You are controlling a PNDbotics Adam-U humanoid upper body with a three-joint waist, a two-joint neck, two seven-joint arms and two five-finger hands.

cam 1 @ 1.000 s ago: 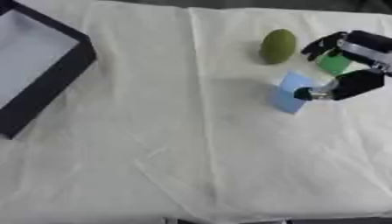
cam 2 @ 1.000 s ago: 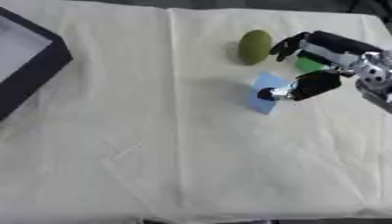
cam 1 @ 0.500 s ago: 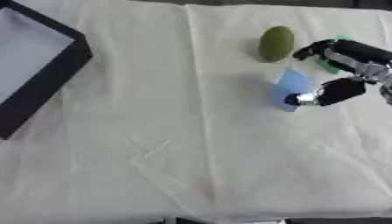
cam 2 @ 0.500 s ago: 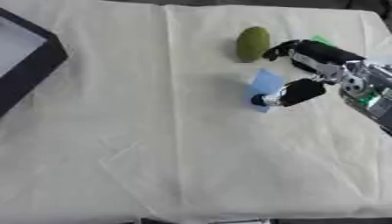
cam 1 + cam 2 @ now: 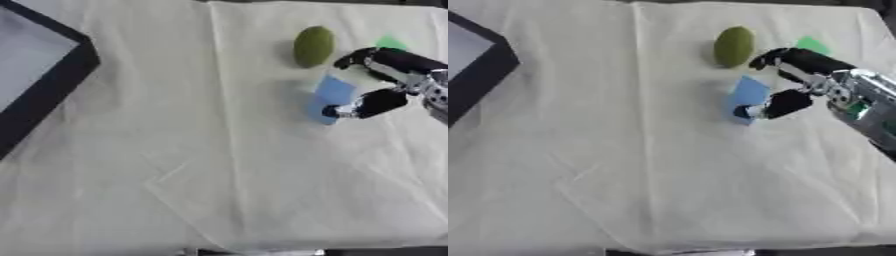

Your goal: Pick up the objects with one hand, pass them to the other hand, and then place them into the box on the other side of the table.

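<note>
A blue cube [image 5: 750,92] lies on the white cloth at the right. My right hand [image 5: 820,75] reaches in from the right edge and straddles it: the thumb tip touches its lower edge and the curved fingers [image 5: 773,56] arch over its top, apart from it. A green oval object [image 5: 733,46] lies just beyond the fingertips. A small bright green piece [image 5: 811,45] shows behind the hand, partly hidden. The black box with a pale inside [image 5: 57,85] stands at the far left. My left hand is in no view.
The white cloth [image 5: 219,175] covers the whole table and has creases across the middle. The table's front edge runs along the bottom of the views.
My right hand has come lower and further left over the blue cube, and its thumb now meets the cube's lower edge. The whole picture has shifted a little.
</note>
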